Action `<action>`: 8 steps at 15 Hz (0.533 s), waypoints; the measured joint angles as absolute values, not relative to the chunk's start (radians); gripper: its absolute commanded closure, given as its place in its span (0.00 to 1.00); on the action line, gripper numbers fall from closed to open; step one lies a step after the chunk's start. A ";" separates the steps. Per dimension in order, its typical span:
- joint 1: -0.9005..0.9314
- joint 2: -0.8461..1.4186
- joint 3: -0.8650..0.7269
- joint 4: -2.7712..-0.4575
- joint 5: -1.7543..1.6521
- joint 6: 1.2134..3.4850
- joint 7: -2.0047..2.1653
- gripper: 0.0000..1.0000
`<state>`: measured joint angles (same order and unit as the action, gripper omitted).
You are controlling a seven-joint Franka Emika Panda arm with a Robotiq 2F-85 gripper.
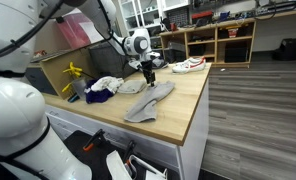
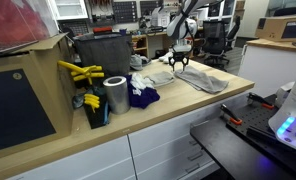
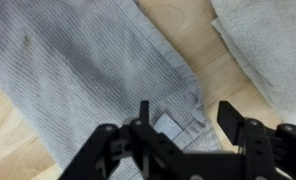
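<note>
On the light wooden surface (image 2: 183, 108), near its left end in an exterior view, a bent yellow object (image 2: 78, 72) of smooth plastic look rises above the other things. Just beside it a shiny metal cylinder (image 2: 115, 95) stands upright, round and smooth. To the right of the cylinder lies a crumpled dark blue cloth (image 2: 143, 97), a soft low heap that touches a crumpled white cloth (image 2: 154, 77) behind it.

Further right, toward the back edge, the black gripper (image 2: 178, 63) hangs close above a grey ribbed knit garment (image 2: 204, 79). The garment lies long and flat, and it reaches toward the right edge of the surface.

In the wrist view the two black fingers (image 3: 231, 118) stand well apart, with nothing clamped between them. If their tips touch the garment, I cannot tell. Fine ribs run along the garment, and its hem is stitched. A small pale fabric label (image 3: 168, 125) sits at this hem, between the fingers and nearer to the left one. Right of the hem comes a strip of bare wood, then a lighter grey cloth (image 3: 263, 50) with a flatter texture in the upper right corner. I cannot tell if it belongs to the same garment.
</note>
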<state>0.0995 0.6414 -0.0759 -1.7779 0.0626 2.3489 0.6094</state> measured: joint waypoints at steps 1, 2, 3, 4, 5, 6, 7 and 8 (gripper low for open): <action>0.099 0.642 -0.076 -1.779 0.062 2.349 0.609 0.67; 0.099 0.643 -0.076 -1.780 0.062 2.349 0.608 0.74; 0.099 0.644 -0.076 -1.781 0.062 2.349 0.605 0.81; 0.098 0.646 -0.076 -1.781 0.062 2.349 0.598 0.90; 0.097 0.648 -0.076 -1.782 0.062 2.349 0.591 0.97; 0.097 0.649 -0.076 -1.783 0.062 2.349 0.586 1.00; 0.096 0.649 -0.076 -1.783 0.062 2.350 0.579 1.00; 0.096 0.649 -0.076 -1.784 0.062 2.350 0.573 1.00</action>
<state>0.0964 0.6492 -0.0763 -1.7835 0.0620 2.3502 0.5727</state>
